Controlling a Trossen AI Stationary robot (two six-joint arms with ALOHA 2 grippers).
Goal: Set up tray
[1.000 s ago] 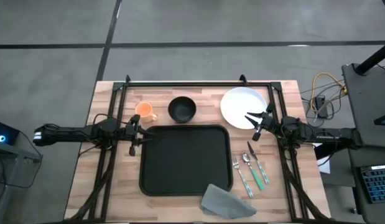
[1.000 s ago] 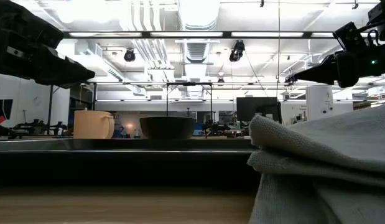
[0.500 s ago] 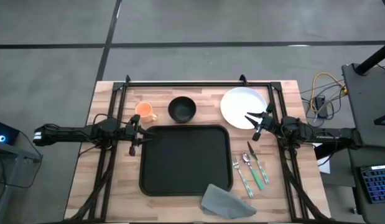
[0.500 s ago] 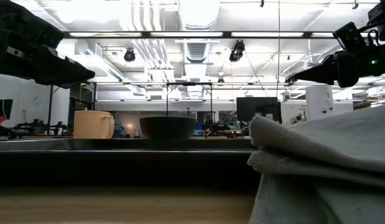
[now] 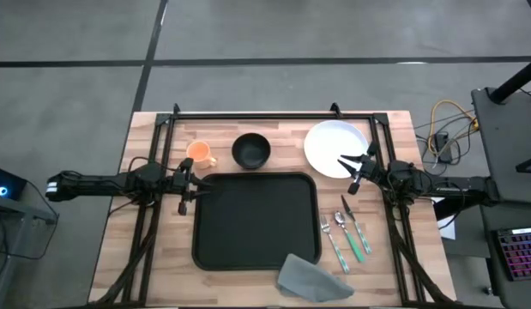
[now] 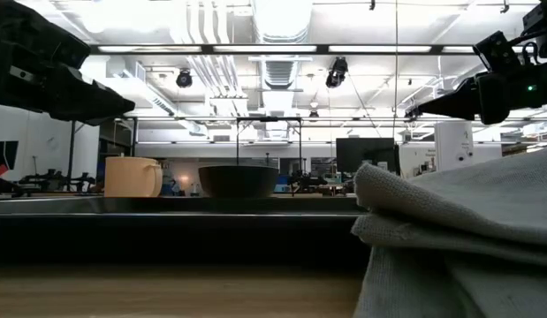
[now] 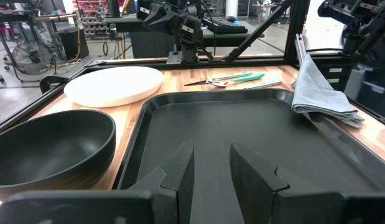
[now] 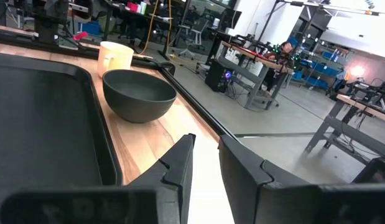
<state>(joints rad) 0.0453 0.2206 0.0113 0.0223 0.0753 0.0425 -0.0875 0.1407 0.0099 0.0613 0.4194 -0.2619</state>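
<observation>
At the centre of the high view, the large flat black rectangular tray with rounded corners and a low rim is lying bare on the pale wooden bench, with nothing loaded on it yet. Compared with the pictures from a second and half a second ago, nothing is changing: both arms are sitting exactly where they were and every item is keeping its place, so the setting-up is looking like it has not begun, or is pausing. The left tool is hovering at the tray's left edge, in the left middle of the high view, and its two dark fingers are standing slightly apart with nothing between them, pointing across the tray. The right tool is hovering over the lower right rim of the round white plate in the upper right of the high view; its fingers are likewise showing a narrow gap and gripping nothing. Above the tray, along the upper part of the bench, a small orange mug and a dark round bowl are waiting side by side. To the tray's right, a fork, spoon and green-handled knife are lying close together, and a grey folded cloth napkin is sitting at the tray's lower right corner, overlapping its rim. Judging by position, the plate is seeming the likeliest first pick for the right arm.
</observation>
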